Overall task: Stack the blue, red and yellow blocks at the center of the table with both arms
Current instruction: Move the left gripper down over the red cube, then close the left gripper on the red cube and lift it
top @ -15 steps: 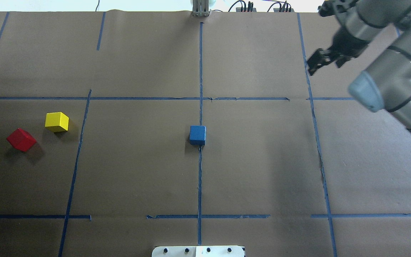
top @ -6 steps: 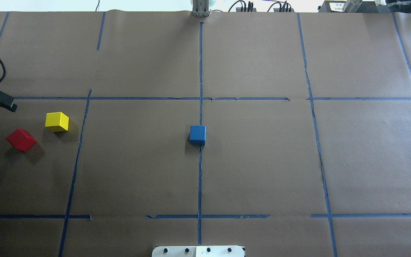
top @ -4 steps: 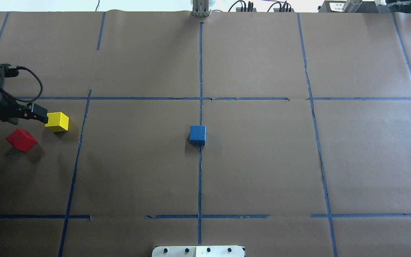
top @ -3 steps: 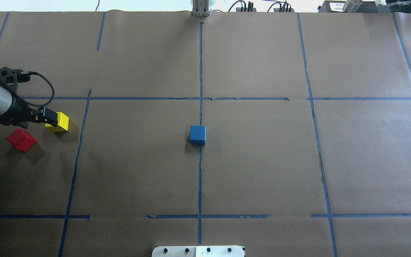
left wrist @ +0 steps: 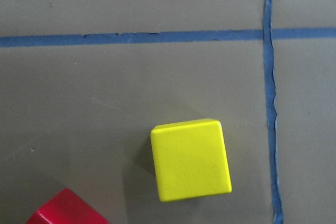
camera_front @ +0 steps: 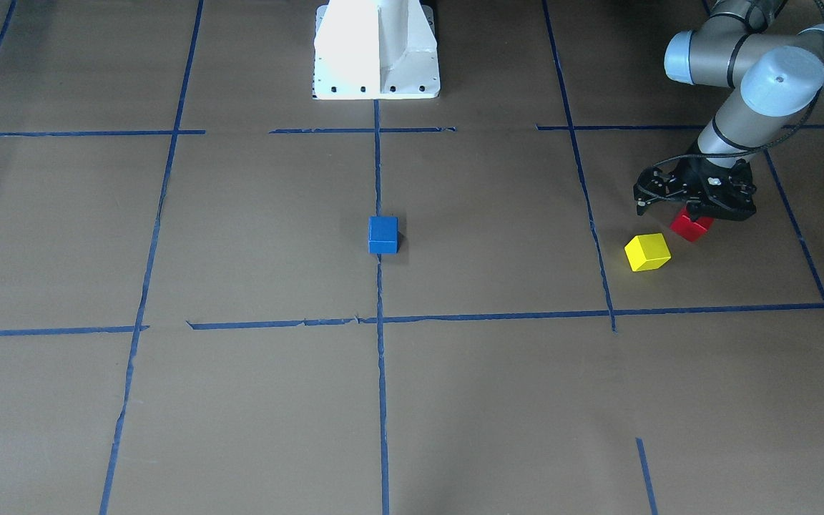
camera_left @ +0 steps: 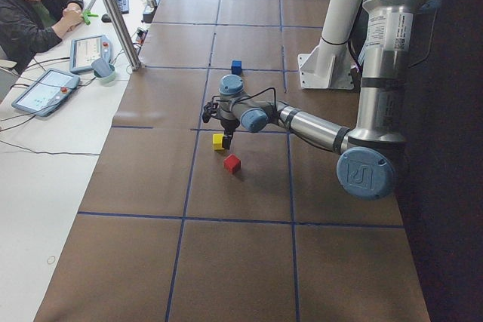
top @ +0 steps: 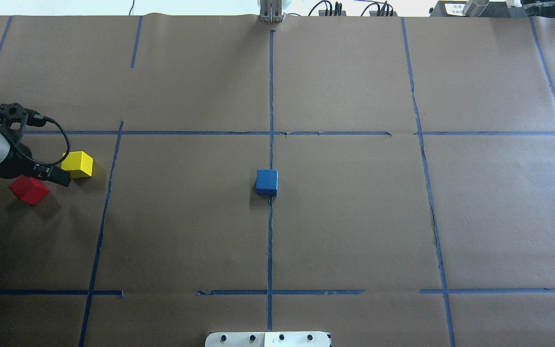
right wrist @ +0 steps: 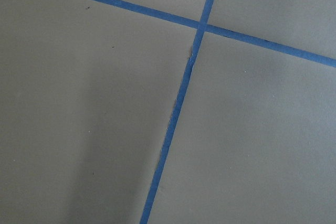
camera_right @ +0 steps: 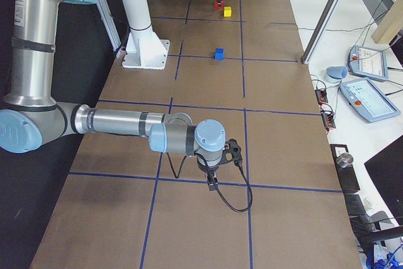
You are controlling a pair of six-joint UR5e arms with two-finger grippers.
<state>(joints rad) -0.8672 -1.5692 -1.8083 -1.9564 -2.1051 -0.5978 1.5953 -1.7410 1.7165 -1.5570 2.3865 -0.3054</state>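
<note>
Since the overhead frame half a second back, the left gripper (camera_front: pixel 693 204) has slid off the yellow wooden cube (top: pixel 77 164) toward 6 o'clock. It now hangs over the gap between that and the red wooden cube (top: pixel 29 189), jaws apparently spread, holding nothing. The blue wooden cube (top: pixel 267 182) sits alone on the centre tape line of the brown paper-covered worktop (top: pixel 354 217), so I judge the base laid and two tiers left. Red and yellow lie well out at 9 o'clock, close but apart, with red askew. The right gripper (camera_right: pixel 214 174) is far off, and I cannot tell how its jaws stand.
</note>
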